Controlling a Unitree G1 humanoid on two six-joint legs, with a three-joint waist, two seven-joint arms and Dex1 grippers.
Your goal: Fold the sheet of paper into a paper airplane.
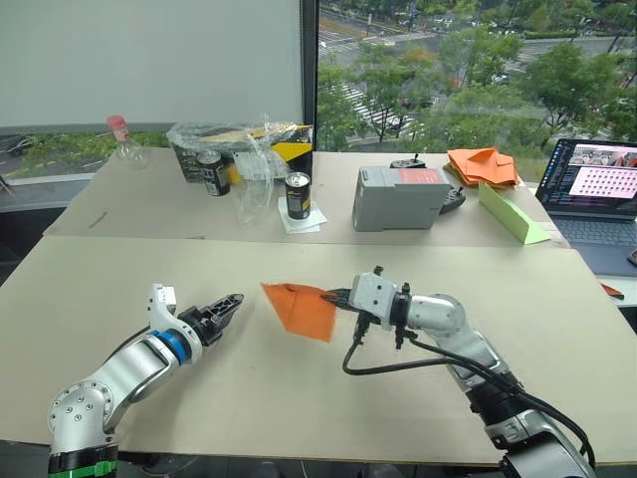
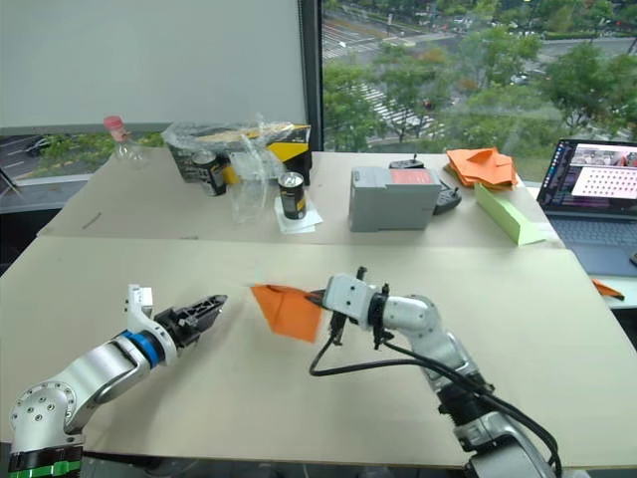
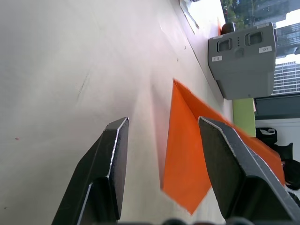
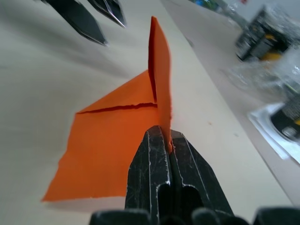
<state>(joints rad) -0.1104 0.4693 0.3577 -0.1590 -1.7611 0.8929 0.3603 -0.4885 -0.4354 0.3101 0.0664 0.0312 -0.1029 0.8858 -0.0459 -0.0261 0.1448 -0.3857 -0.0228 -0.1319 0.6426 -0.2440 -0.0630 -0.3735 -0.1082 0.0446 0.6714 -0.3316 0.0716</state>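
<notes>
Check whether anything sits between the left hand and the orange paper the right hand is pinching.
Nothing visible does. The left hand is open, with only bare table between it and the sheet of paper. The right hand is shut on the paper's far edge.

Thin bright-orange folded sheet of paper [image 4: 117,140]: matt, smooth, crisp creases, slightly ragged edge. Pale beige table [image 1: 119,289]: matt, board-like, faint scuffs. Right gripper's [image 4: 164,140] black fingers [image 4: 150,164]: scratched, semi-gloss, hard. Left gripper's [image 3: 159,136] black fingers [image 3: 112,154]: same, w/ worn bright edges. Grey box [image 1: 398,197]: matt plastic.
</notes>
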